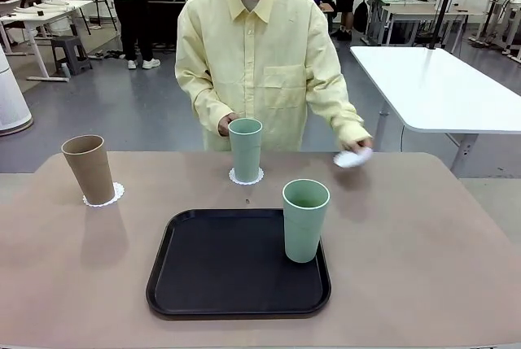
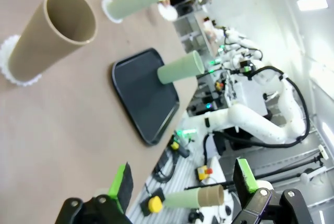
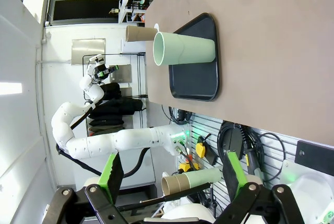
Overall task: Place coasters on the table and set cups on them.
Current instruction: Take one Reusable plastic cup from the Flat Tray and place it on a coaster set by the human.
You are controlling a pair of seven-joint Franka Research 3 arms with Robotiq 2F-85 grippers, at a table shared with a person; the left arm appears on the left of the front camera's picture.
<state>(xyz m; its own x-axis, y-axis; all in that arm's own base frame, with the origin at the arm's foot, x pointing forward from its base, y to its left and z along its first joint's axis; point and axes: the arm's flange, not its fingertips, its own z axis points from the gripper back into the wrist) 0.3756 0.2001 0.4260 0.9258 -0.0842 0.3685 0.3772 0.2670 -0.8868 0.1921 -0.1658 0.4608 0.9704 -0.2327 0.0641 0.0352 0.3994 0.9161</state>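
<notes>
Front view: the tan cup (image 1: 88,168) and one green cup (image 1: 245,148) each stand on a coaster (image 1: 104,196) on the surface (image 1: 423,243). The last green cup (image 1: 305,219) stands in the tray (image 1: 203,284). A person's hand (image 1: 356,144) holds the third coaster (image 1: 352,158) low at the far right. Best to wait until that hand clears, then grip the tray cup mid-height, lift it straight up and centre it on the coaster.

Left wrist view: the left pincer (image 2: 183,177) gapes wide, empty.

Right wrist view: the right pincer (image 3: 173,167) is spread wide too, holding nothing. It is probably the handier one.
</notes>
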